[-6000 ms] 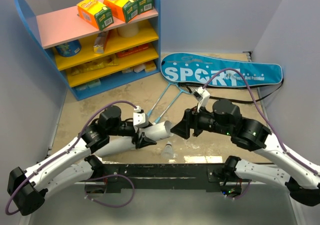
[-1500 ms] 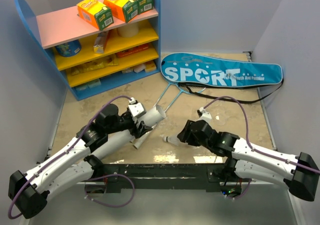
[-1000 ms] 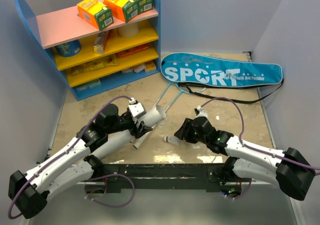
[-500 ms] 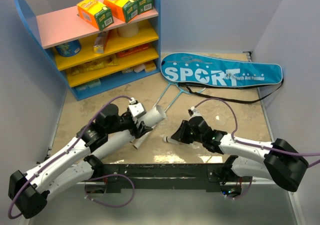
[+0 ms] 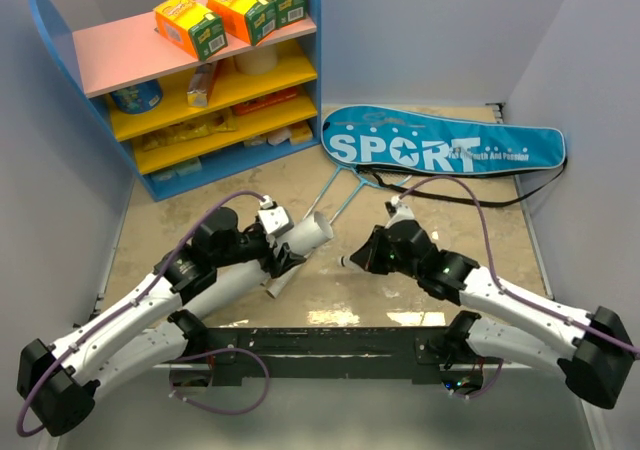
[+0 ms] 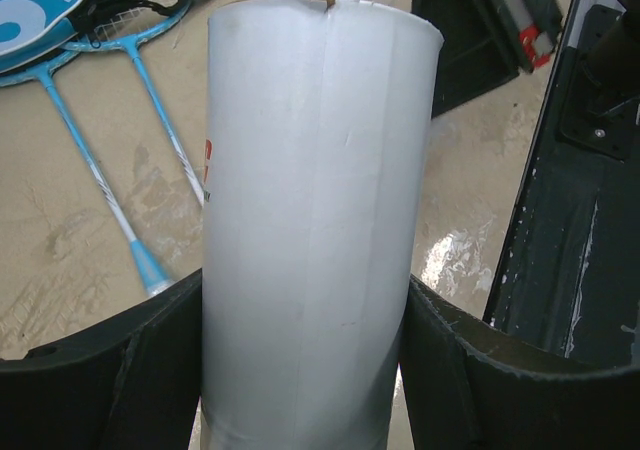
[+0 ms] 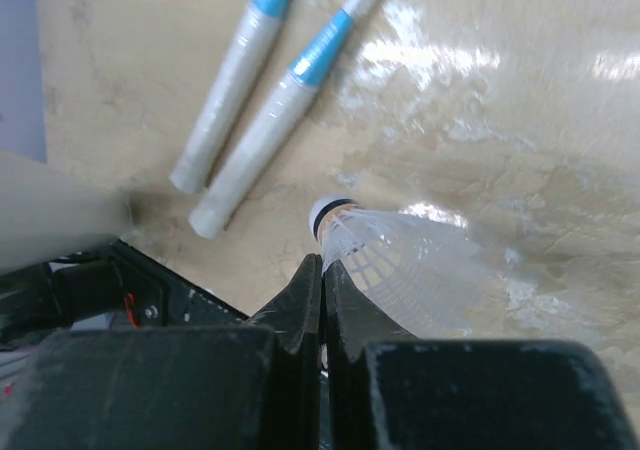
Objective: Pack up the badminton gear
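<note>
My left gripper (image 5: 277, 247) (image 6: 305, 305) is shut on a white cardboard tube (image 5: 303, 238) (image 6: 312, 200), held low over the table with its open mouth toward the right arm. Pinched in my shut right gripper (image 5: 360, 258) (image 7: 323, 268) is the skirt of a white feather shuttlecock (image 5: 350, 261) (image 7: 395, 260), a little to the right of the tube's mouth. Two light-blue rackets (image 5: 338, 202) (image 6: 105, 180) lie on the table, heads partly under the blue "SPORT" bag (image 5: 440, 145) (image 6: 40, 10), silver-white handles (image 7: 250, 135) under the tube.
A blue shelf unit (image 5: 60, 55) with pink and yellow boards stands at the back left, orange-green boxes (image 5: 190, 25) on top. Grey walls close in both sides. The black base rail (image 5: 320, 345) runs along the near edge.
My right gripper has shut on the shuttlecock and carried it up off the table and away from the near edge, closer to the tube's mouth. The left arm and tube have shifted a little.
</note>
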### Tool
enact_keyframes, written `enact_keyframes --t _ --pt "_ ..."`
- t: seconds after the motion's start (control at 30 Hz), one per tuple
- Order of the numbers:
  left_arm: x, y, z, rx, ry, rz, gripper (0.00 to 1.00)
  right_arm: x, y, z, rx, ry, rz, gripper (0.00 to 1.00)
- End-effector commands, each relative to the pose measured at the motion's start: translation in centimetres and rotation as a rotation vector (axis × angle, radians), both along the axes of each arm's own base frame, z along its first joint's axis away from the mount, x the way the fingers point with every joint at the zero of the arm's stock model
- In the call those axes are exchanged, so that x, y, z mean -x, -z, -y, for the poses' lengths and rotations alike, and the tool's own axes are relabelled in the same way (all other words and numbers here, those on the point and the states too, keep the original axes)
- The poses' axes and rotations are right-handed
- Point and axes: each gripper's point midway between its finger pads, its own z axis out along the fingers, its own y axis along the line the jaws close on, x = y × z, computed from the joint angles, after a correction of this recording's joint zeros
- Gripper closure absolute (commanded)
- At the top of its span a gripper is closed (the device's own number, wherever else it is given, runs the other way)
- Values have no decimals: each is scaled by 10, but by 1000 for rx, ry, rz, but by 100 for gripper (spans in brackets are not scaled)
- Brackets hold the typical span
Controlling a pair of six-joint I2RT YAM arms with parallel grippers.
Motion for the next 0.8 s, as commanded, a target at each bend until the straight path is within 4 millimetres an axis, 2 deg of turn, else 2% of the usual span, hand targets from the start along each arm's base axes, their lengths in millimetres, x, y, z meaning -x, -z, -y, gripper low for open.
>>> enact_keyframes --t 0.0,0.2,0.37,0.5,0.67,0.77 --pt "-2 -31 10 73 42 53 100 -13 -49 26 126 24 131 100" --pt "20 -31 22 105 187 30 100 -14 -115 42 149 14 248 100" --pt "38 -29 29 121 291 9 100 -5 -148 48 172 -48 290 100" --pt "52 -26 35 122 367 -20 100 8 -189 48 100 -104 349 100" --pt "65 -24 38 128 429 -37 100 26 -214 38 23 -205 372 100" --pt "67 -26 38 132 440 -32 100 37 -215 27 -15 -285 349 100"
